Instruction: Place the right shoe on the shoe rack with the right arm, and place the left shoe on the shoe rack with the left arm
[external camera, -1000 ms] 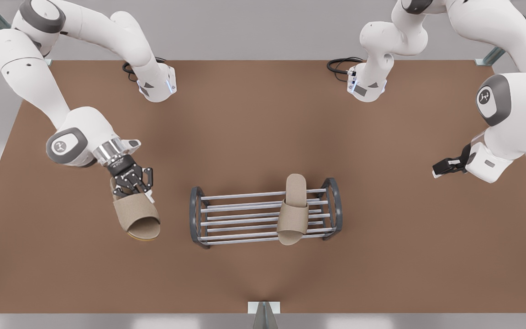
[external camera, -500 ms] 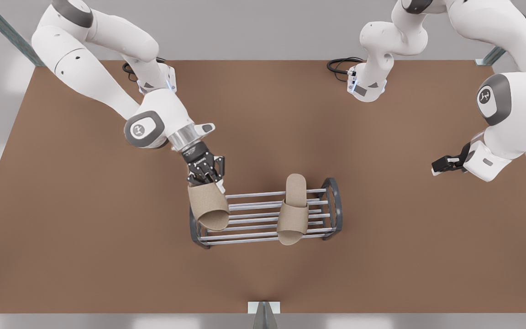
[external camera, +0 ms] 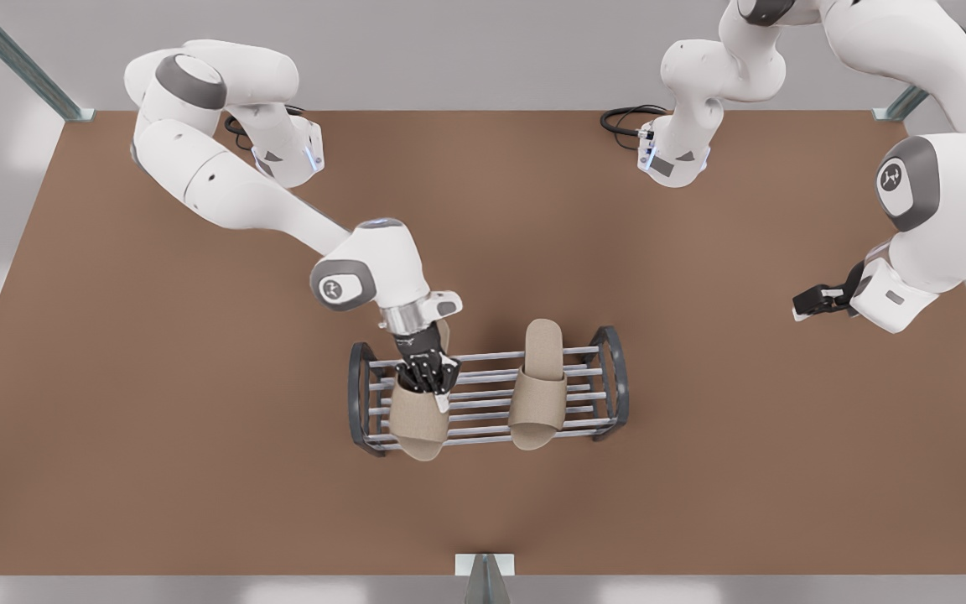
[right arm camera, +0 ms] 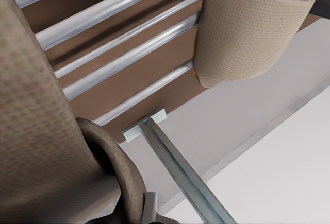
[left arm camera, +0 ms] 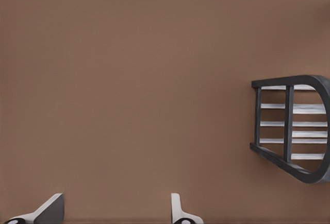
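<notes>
Beige fabric open-toe slipper over the front view's left half of the low dark-grey rack with silver bars, its strap edge clamped in the right gripper, second matching beige slipper lying on the rack's other half, left gripper spread open, waiting well apart above the brown tabletop.
</notes>
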`<state>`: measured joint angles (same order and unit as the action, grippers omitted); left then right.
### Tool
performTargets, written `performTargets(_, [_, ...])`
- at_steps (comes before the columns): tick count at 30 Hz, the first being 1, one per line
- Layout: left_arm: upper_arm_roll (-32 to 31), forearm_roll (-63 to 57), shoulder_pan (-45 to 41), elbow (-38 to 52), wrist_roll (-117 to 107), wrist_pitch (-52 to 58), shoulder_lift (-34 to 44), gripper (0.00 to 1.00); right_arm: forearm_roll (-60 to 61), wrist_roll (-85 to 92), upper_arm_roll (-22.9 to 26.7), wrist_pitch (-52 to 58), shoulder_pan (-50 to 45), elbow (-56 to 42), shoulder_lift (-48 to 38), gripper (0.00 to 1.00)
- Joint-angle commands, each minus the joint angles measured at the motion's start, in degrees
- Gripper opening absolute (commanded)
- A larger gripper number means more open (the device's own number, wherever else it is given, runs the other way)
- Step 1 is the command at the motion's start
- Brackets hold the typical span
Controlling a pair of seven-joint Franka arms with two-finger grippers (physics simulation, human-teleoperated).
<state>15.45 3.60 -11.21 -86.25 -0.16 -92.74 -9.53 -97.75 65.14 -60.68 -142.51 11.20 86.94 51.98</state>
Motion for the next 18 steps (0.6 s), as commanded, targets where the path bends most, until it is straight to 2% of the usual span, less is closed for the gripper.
performTargets(1, [0.10, 0.00, 0.05, 0.03, 0.87, 0.54, 0.04, 1.00, -0.16, -9.15, 0.12, 2.06, -0.30, -0.54, 0.49, 0.21])
performTargets(8, [0.10, 0.00, 0.05, -0.06, 0.87, 0.63, -0.05, 1.00, -2.09, -9.42, 0.29, 1.89, -1.18, -0.54, 3.04, 0.21])
performTargets(10, [0.10, 0.00, 0.05, 0.03, 0.87, 1.07, -0.05, 1.00, -1.83, -9.33, 0.38, 1.62, -1.80, -1.51, 3.04, 0.74])
performTargets(13, [0.10, 0.00, 0.05, 0.03, 0.87, 1.07, -0.05, 1.00, -1.83, -13.28, 1.35, -0.31, -2.15, -1.51, 3.04, 0.87])
performTargets(18, [0.10, 0.00, -0.04, 0.03, 0.95, 1.51, -0.05, 1.00, -1.92, -13.37, 2.58, -2.77, -2.06, -1.42, 2.96, 0.90])
